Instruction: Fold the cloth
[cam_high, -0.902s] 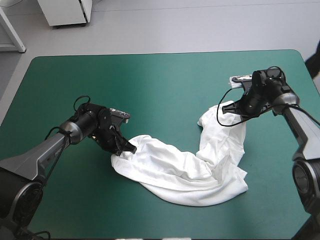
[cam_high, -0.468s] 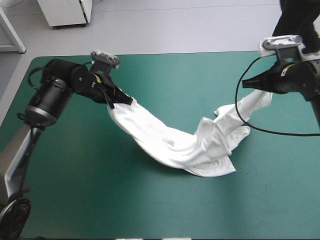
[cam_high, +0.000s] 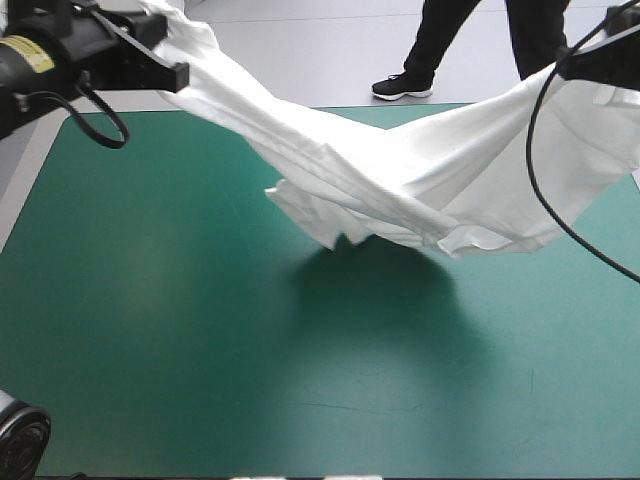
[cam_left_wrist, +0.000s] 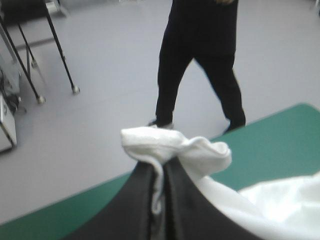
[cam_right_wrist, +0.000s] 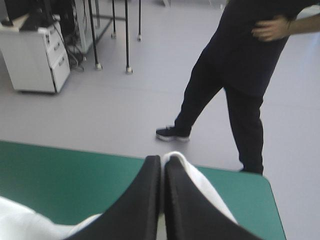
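T-shirt (cam_high: 400, 170) hoisted; left gripper (cam_left_wrist: 161, 172), right gripper (cam_right_wrist: 161, 161) clamped

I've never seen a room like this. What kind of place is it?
Probably a robot lab: the left tool and the right tool hold a white T-shirt up over a teal-green table.

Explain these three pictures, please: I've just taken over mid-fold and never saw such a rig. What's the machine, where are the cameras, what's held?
It is a robot with two arms at a table with a teal-green cover. The wide picture looks down from above and behind it. The other two come from cameras on the wrists, each looking along its own tool. The left tool and the right tool each have two black fingers, shut on a white T-shirt. The T-shirt hangs stretched between them, raised over the table, its shadow on the cover below.
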